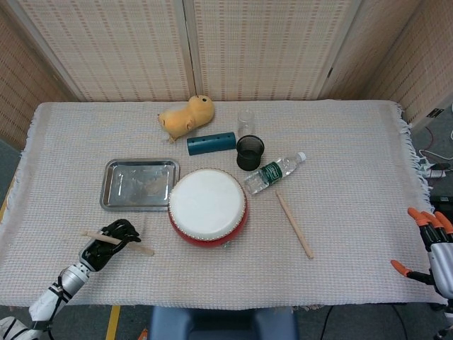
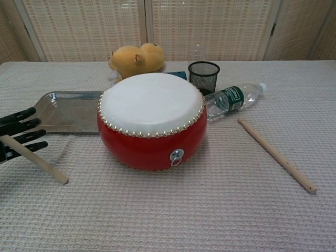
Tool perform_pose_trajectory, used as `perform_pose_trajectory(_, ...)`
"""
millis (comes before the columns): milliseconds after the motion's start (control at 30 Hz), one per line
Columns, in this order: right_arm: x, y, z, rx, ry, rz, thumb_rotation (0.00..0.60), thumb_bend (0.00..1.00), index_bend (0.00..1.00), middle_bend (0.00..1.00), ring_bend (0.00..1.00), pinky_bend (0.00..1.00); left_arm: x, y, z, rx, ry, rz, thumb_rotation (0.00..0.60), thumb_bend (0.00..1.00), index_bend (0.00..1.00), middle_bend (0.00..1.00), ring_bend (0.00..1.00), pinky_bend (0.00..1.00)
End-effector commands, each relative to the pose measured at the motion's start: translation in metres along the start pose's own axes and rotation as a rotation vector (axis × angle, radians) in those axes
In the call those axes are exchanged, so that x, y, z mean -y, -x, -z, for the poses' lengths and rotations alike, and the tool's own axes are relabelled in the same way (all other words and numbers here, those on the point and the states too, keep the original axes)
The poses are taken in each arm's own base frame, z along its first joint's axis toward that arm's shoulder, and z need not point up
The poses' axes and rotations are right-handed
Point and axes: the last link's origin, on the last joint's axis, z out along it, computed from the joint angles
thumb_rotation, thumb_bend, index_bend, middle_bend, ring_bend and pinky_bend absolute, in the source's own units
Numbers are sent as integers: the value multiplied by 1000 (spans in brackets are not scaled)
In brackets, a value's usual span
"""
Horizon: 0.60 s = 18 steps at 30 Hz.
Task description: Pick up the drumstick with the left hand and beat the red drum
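Observation:
The red drum (image 1: 207, 207) (image 2: 151, 121) with a white skin stands in the middle of the table. My black left hand (image 1: 106, 241) (image 2: 18, 135) is at the front left, left of the drum and apart from it. It holds a wooden drumstick (image 1: 119, 242) (image 2: 39, 161) under curled fingers. The stick is held in the air, its tip above the cloth pointing toward the drum. A second drumstick (image 1: 294, 224) (image 2: 275, 155) lies loose to the right of the drum. My right hand (image 1: 432, 248), with orange fingertips, hangs open and empty off the table's right edge.
A metal tray (image 1: 139, 184) (image 2: 68, 110) sits just behind my left hand. Behind the drum are a yellow plush duck (image 1: 186, 115), a blue cylinder (image 1: 211, 142), a black mesh cup (image 1: 250, 152), a clear glass (image 1: 245, 119) and a lying water bottle (image 1: 274, 172).

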Motion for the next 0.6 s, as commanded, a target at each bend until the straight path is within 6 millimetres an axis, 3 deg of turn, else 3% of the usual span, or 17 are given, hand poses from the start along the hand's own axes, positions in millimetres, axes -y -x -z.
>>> perform_pose_trajectory(33,-1,0,0,1,1,-1,600,85,42,126,0,39,3,13,-5,8,8,-40,600,353,431,445,368,368)
perform_pose_trajectory(600,-5,0,-1,-1,3,-7,600,85,44,126,0,39,23,46,-25,61,-61,-170,600,288,431,444,373,369)
